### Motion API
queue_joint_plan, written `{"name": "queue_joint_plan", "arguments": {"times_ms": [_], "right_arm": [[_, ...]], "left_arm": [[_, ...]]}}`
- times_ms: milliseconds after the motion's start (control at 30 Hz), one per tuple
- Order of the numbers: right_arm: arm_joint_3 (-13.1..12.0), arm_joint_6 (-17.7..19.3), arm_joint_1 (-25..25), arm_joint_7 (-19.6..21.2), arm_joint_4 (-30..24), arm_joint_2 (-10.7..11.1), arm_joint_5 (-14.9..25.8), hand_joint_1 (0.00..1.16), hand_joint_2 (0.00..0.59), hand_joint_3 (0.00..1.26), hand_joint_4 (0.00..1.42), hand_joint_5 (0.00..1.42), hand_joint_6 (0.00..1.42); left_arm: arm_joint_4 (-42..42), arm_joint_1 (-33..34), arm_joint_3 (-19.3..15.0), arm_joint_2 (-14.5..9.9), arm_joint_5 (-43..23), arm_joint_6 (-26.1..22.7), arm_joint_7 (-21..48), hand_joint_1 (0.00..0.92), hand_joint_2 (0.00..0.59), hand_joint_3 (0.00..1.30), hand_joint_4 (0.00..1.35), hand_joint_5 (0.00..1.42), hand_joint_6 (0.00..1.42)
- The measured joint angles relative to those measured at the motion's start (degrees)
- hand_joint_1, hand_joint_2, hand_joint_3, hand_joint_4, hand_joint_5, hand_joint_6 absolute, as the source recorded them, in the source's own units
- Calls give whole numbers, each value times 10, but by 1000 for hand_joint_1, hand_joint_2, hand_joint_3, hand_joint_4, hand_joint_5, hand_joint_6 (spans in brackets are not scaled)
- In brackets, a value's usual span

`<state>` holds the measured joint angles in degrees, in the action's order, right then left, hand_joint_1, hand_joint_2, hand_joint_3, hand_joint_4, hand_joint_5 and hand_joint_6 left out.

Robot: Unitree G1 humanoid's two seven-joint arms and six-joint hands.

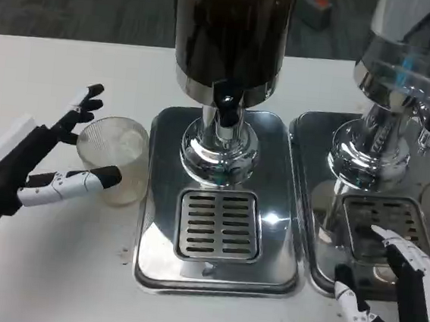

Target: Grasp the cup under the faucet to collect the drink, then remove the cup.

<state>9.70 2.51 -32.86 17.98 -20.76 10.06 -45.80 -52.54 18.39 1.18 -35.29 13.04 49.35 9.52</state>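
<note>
The robot is at the very first step: getting hold of the cup. The clear plastic cup (114, 159) stands upright on the white bench (52, 267), at about 9 o'clock from the drip tray (216, 271) of the dark drink dispenser (230, 41). It is just beside the tray's left edge, not on it. It is not under the faucet (227, 109) yet, and it looks empty.

The left hand (28, 166) is wide open and holds nothing. Its fingers are spread around the cup's left side. The thumb (83, 180) reaches across the front of the cup, and the other fingers point past the cup's far rim at about 11 o'clock. I cannot tell if any finger is touching the cup.

The right hand (396, 300) lies at about 5 o'clock in the head view, near the grate of a second dispenser (407, 65). Its fingers are apart and it holds nothing.

Next, I think the left hand should close gently around the cup, as the cup looks thin and could squash or tip. Then the cup needs to move right, toward 3 o'clock, onto the grate (219, 224) and right below the faucet.
</note>
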Motion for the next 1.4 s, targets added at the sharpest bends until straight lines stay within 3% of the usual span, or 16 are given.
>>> {"name": "queue_joint_plan", "arguments": {"times_ms": [367,1400], "right_arm": [[1,0,-8,0,0,-2,0,439,414,294,220,194,307],[1,0,-21,0,-17,-2,-1,439,414,304,220,195,320]], "left_arm": [[-28,15,19,3,0,0,16,189,6,0,0,91,251],[-51,28,12,20,-17,-4,35,208,7,0,0,129,285]]}}
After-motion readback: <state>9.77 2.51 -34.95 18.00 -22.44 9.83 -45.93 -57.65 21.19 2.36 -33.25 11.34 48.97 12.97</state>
